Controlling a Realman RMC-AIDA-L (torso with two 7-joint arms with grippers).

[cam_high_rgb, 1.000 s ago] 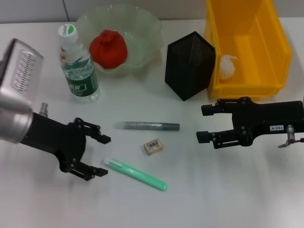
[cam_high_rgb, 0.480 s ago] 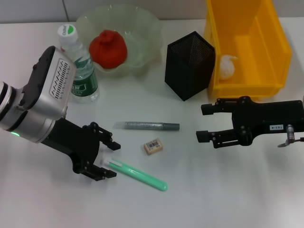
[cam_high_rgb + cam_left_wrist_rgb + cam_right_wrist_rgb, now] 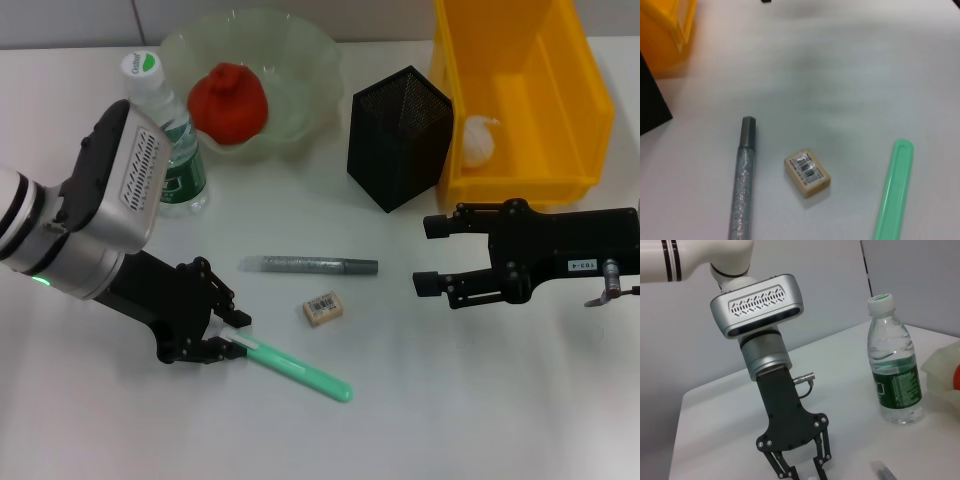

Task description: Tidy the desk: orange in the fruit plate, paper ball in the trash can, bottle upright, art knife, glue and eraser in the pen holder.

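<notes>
**Left gripper closes in on the green stick's white end**

Since a moment ago, the left gripper [image 3: 228, 334] has narrowed its fingers around the white end of the green art knife [image 3: 296, 366], lying on the desk [image 3: 450, 400]. Beside it sit the eraser [image 3: 323, 308] and grey glitter glue [image 3: 308, 265]. Right gripper [image 3: 428, 256] hovers spread, near the pen holder [image 3: 398, 135].

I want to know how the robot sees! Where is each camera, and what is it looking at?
Head view: looks down on the desk; both arms show, left end effector closing on the green stick, right end effector open.
Left wrist view: sits low, looks at the eraser; no arm shows.
Right wrist view: looks across at the left arm and bottle.
Shared: the eraser shows in the head and left wrist views.
</notes>
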